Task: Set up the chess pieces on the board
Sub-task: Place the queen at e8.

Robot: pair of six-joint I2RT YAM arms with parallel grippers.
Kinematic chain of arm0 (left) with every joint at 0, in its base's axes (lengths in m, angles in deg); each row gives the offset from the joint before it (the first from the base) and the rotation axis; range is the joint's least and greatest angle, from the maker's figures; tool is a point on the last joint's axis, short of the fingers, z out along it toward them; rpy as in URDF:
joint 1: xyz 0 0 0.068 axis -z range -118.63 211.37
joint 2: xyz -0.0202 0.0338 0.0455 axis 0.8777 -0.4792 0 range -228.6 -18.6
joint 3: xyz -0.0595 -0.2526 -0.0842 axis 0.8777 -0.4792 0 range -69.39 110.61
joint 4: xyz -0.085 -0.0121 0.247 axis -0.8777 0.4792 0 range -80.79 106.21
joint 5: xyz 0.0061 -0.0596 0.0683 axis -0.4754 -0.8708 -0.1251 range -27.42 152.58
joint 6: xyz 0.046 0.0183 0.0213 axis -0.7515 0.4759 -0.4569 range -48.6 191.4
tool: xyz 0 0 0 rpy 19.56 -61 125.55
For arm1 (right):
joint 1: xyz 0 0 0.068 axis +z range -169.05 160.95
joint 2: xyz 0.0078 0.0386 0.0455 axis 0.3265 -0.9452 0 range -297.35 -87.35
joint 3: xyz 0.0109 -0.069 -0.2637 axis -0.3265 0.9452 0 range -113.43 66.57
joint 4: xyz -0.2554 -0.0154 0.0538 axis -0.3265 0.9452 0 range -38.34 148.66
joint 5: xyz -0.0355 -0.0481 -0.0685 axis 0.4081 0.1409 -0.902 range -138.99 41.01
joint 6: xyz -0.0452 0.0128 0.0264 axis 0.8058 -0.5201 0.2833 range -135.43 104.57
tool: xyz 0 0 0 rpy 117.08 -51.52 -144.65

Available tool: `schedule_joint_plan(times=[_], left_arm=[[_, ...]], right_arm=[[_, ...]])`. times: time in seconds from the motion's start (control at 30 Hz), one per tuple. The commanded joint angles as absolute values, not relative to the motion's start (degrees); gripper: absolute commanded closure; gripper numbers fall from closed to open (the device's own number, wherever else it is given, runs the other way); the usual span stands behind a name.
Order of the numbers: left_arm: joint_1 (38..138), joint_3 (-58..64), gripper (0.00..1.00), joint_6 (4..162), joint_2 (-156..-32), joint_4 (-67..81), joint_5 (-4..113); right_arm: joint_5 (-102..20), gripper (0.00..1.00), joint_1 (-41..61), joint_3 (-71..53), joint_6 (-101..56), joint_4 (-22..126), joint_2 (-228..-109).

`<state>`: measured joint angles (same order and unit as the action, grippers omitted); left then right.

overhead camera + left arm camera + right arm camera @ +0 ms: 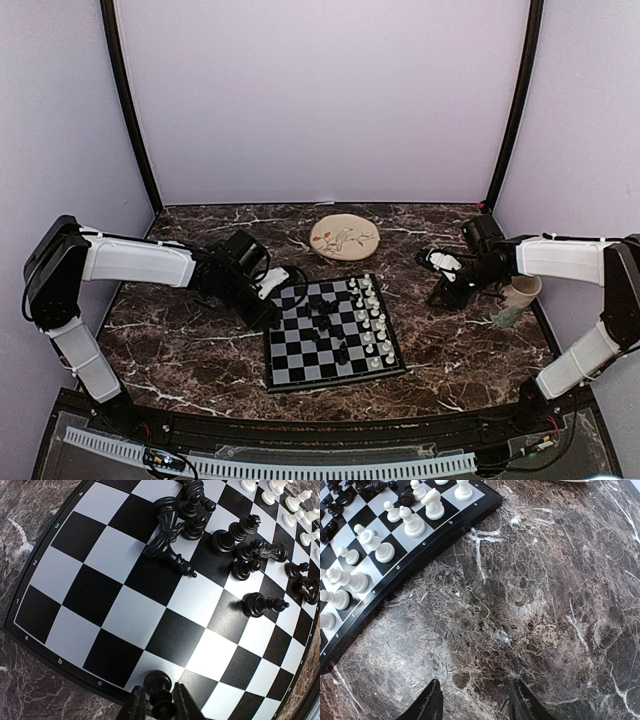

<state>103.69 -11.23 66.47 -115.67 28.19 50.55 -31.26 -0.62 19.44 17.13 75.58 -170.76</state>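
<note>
The board (300, 352) lies mid-table and fills the left wrist view (125, 610). White pieces (370, 320) stand along its right side, also in the right wrist view (380, 550). Black pieces (325, 320) lie and stand in a heap near the middle; the left wrist view shows them (235, 540) tumbled at the top. My left gripper (275, 300) is at the board's far left corner, shut on a black piece (161, 692) held over a white square by the c edge. My right gripper (472, 705) is open and empty above bare marble, right of the board.
A round beige floral plate (344, 238) sits behind the board. A cup (518, 298) stands at the right under the right arm. Purple walls close in the table on three sides.
</note>
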Motion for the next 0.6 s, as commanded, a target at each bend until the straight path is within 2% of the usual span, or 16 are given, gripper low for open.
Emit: schedule_joint_plan(times=[0.0,0.33,0.4,0.47,0.5,0.53,0.57], left_arm=[[103.99,-10.41,0.76,65.78,-115.58,29.59,51.35],[104.08,-10.35,0.7,65.67,-114.67,29.68,51.42],[104.09,-10.72,0.64,65.5,-112.56,28.92,51.07],[104.08,-11.29,0.49,65.29,-109.91,28.28,51.05],[104.08,-11.35,0.37,65.25,-108.41,28.22,51.02],[104.06,-11.53,0.13,65.47,-107.17,28.07,51.16],[104.08,-11.58,0.02,65.99,-105.89,28.04,51.07]], right_arm=[[-31.15,0.55,-0.41,18.14,17.45,75.48,-171.28],[-30.99,0.55,-0.42,18.0,17.65,75.76,-171.15],[-30.02,0.54,-0.38,17.89,18.08,76.2,-170.9],[-29.24,0.55,-0.42,17.84,18.21,76.43,-170.61],[-28.96,0.54,-0.41,17.78,18.34,76.59,-170.53],[-28.71,0.54,-0.4,17.7,18.39,76.74,-170.4],[-28.55,0.54,-0.39,17.67,18.43,76.86,-170.25]])
